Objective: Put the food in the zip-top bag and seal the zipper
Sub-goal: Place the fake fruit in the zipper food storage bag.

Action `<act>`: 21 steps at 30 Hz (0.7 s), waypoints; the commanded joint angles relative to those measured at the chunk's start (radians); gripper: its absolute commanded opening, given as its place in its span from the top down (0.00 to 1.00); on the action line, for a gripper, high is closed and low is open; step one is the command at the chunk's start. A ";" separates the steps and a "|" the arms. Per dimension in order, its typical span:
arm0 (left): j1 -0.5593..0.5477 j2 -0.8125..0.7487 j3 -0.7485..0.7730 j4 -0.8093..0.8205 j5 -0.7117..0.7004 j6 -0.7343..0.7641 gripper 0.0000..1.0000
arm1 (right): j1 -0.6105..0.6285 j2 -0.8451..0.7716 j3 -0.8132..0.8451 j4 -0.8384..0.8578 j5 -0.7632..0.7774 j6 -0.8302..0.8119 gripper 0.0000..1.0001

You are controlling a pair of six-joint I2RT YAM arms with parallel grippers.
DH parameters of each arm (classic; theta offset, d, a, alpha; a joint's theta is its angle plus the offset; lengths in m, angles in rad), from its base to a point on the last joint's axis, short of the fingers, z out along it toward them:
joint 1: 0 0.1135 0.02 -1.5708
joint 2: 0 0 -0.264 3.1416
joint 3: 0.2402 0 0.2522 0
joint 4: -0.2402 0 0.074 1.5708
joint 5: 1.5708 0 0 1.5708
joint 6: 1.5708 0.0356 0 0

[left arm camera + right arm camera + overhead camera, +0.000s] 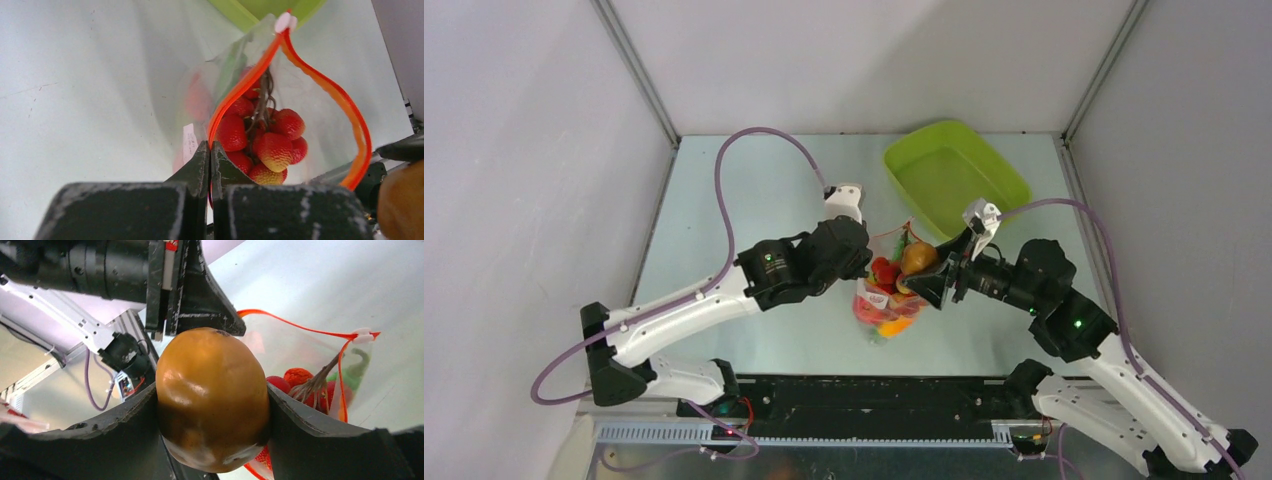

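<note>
Right pincer (212,405) grasps one brown fruit (210,370) at open mouth of one zip-top bag (882,318), mid-tabletop (754,200). Left pincer (210,150) clenched on zipper (345,100): one orange-red strip, one white slider (285,21) at far end. Inside bag: one bunch red strawberries (270,145). One white label (189,142), writing unreadable. One lime-green tray (999,170) beyond.
</note>
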 commanded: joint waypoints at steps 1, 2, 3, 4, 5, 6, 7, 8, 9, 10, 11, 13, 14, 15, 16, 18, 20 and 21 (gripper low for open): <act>-0.010 -0.032 0.022 0.048 -0.020 -0.048 1.00 | 0.048 0.052 0.036 0.130 0.133 0.025 0.49; -0.010 -0.032 0.018 0.052 -0.017 -0.051 1.00 | 0.069 0.063 0.030 0.155 0.153 0.025 0.48; -0.011 -0.033 0.011 0.055 -0.014 -0.058 1.00 | 0.081 0.085 0.028 0.165 0.187 0.023 0.47; -0.011 -0.034 0.007 0.056 -0.010 -0.059 1.00 | 0.099 0.107 0.027 0.177 0.202 0.013 0.47; -0.011 -0.034 0.006 0.058 -0.010 -0.060 1.00 | 0.105 0.118 0.026 0.187 0.233 0.011 0.46; -0.013 -0.038 0.004 0.058 -0.008 -0.060 1.00 | 0.113 0.140 0.024 0.193 0.246 0.007 0.46; -0.014 -0.040 0.002 0.061 -0.008 -0.060 1.00 | 0.114 0.151 0.023 0.206 0.266 0.007 0.45; -0.014 -0.048 0.000 0.063 -0.009 -0.059 1.00 | 0.115 0.172 0.023 0.212 0.272 0.008 0.45; -0.016 -0.052 -0.001 0.065 -0.010 -0.060 1.00 | 0.116 0.181 0.023 0.221 0.274 0.010 0.44; -0.015 -0.059 -0.004 0.066 -0.013 -0.060 1.00 | 0.117 0.195 0.022 0.223 0.274 0.018 0.44; -0.015 -0.064 -0.006 0.065 -0.016 -0.061 1.00 | 0.121 0.200 0.022 0.218 0.281 0.019 0.42; -0.015 -0.076 -0.011 0.067 -0.024 -0.062 1.00 | 0.132 0.207 0.020 0.201 0.320 0.018 0.40; -0.015 -0.085 -0.021 0.070 -0.026 -0.065 1.00 | 0.135 0.208 0.014 0.196 0.335 0.018 0.39; -0.015 -0.089 -0.025 0.078 -0.026 -0.066 1.00 | 0.139 0.209 0.010 0.188 0.357 0.015 0.38; -0.016 -0.096 -0.035 0.084 -0.026 -0.067 1.00 | 0.138 0.213 0.003 0.185 0.362 0.016 0.37; -0.015 -0.102 -0.044 0.096 -0.026 -0.068 1.00 | 0.142 0.224 -0.004 0.176 0.375 0.021 0.36; -0.015 -0.099 -0.042 0.101 -0.027 -0.069 1.00 | 0.150 0.242 -0.007 0.175 0.379 0.031 0.36; -0.015 -0.096 -0.041 0.103 -0.025 -0.069 1.00 | 0.161 0.256 -0.008 0.175 0.380 0.034 0.35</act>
